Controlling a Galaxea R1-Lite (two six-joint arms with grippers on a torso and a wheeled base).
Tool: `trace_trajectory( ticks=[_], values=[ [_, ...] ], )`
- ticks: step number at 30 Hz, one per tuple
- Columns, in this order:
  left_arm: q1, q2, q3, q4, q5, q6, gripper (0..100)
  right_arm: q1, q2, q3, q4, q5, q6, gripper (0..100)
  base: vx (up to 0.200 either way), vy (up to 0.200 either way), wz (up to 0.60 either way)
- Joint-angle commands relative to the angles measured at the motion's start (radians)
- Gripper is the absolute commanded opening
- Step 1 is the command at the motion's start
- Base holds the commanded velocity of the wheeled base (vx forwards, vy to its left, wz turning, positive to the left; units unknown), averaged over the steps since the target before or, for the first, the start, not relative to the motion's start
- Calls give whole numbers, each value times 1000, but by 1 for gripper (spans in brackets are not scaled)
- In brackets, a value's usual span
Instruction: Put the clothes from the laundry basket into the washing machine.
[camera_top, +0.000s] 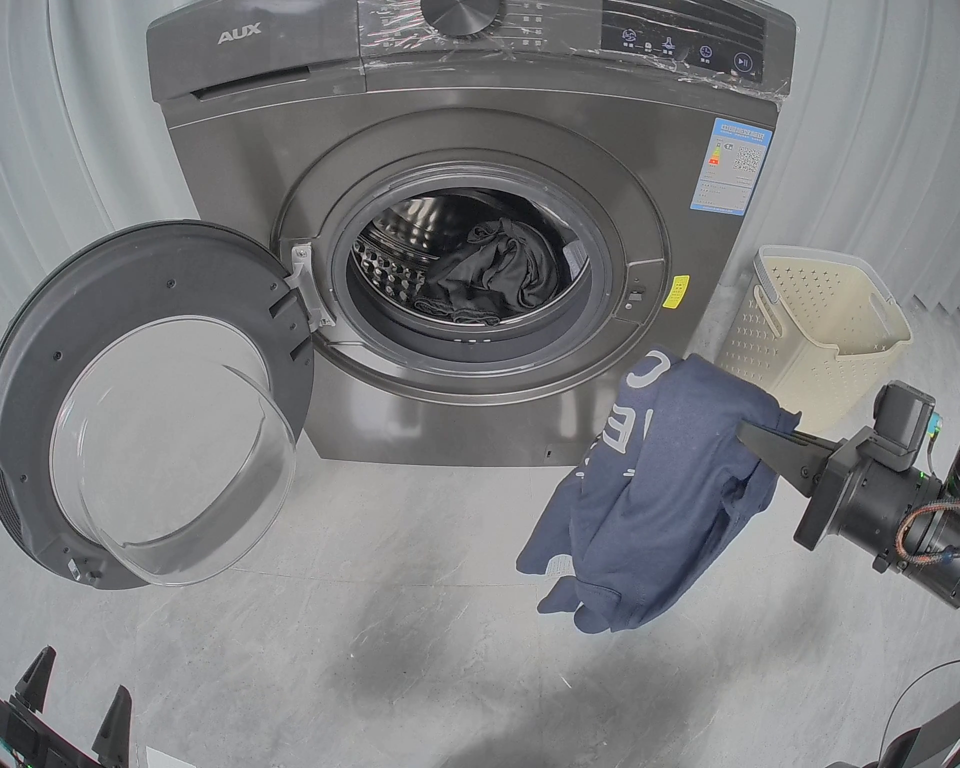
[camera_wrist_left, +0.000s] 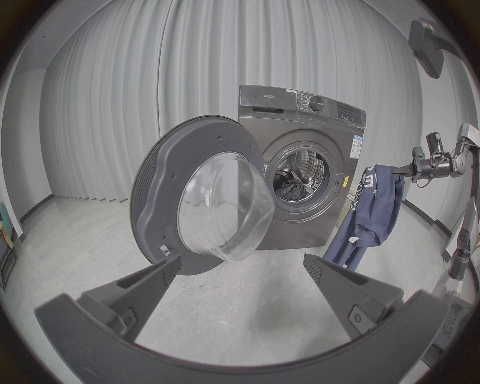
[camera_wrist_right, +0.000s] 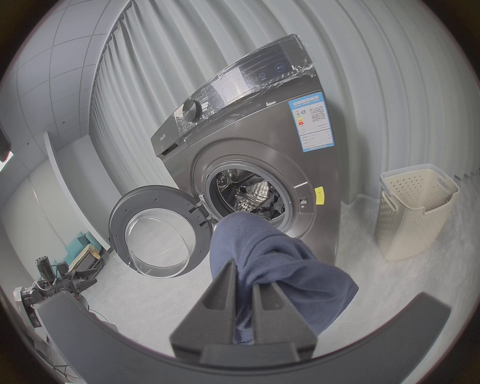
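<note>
One navy garment (camera_top: 670, 490) hangs in mid-air, and the right gripper (camera_top: 750, 432) has it, jaws pressed together on a fold at the cloth's upper right edge. From that pinch the fabric drapes down and to the left, so its long axis runs diagonally, with the lowest folds hanging free above the floor (camera_top: 400, 620). It is a thick, soft piece with pale lettering along one side, bunched and doubled over itself. It looks like a sweatshirt, though I cannot be sure.

Now the relation that matters. The drum opening (camera_top: 400, 215) lies forward and to the left of the right gripper, and the garment hangs just off the machine's front, below and right of that opening. The washing machine (camera_top: 480, 130) has its door (camera_top: 150, 400) swung wide to the left, well out of the way. A dark garment (camera_top: 490, 270) already sits inside the drum.

The right arm is plainly the nearer one. The left gripper (camera_wrist_left: 241, 262) sits low on the near left, fingers spread with nothing between them, well apart from the cloth.

The laundry basket (camera_top: 820, 320) stands on the floor beside the machine's right corner, behind the right arm. The part of its inside that shows holds no clothing, so this may be the last piece.

My read is that the carry is under way. The hanging tail is the thing to watch, because it could catch on the lower rim of the opening.
</note>
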Motion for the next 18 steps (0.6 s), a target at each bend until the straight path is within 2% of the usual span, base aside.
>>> trace_trajectory(
  ticks=[1, 3, 8, 10, 11, 12, 14, 15, 16, 18],
  values=[
    [2, -13, 16, -1, 4, 20, 100, 18, 33, -8, 0, -2, 14, 0, 0, 0, 0],
    [2, -12, 16, -1, 4, 29, 100, 30, 67, -42, 0, -7, 29, 0, 0, 0, 0],
    [13, 10, 18, -2, 1, 43, 100, 107, 119, -165, 0, -14, 152, 0, 0, 0, 0],
    [10, -1, 18, -9, 1, 61, 100, 120, 136, -208, 0, -20, 195, 0, 0, 0, 0],
    [10, -1, 2, -33, 7, 60, 100, 122, 150, -232, 0, -20, 210, 0, 0, 0, 0],
    [13, 5, -30, -62, -6, 57, 100, 122, 162, -247, 0, -20, 218, 0, 0, 0, 0],
    [13, 50, -151, -108, -22, 41, 100, 123, 199, -281, -2, -20, 233, 0, 0, 0, 0],
    [3, 90, -200, -104, -46, 43, 100, 123, 199, -281, -2, -20, 233, 0, 0, 0, 0],
    [3, 90, -200, -104, -46, 43, 100, 125, 221, -298, -2, -20, 239, 0, 0, 0, 0],
    [2, 202, -231, -98, -170, 50, 100, 139, 268, -347, -2, -23, 261, 0, 0, 0, 0]
  ],
)
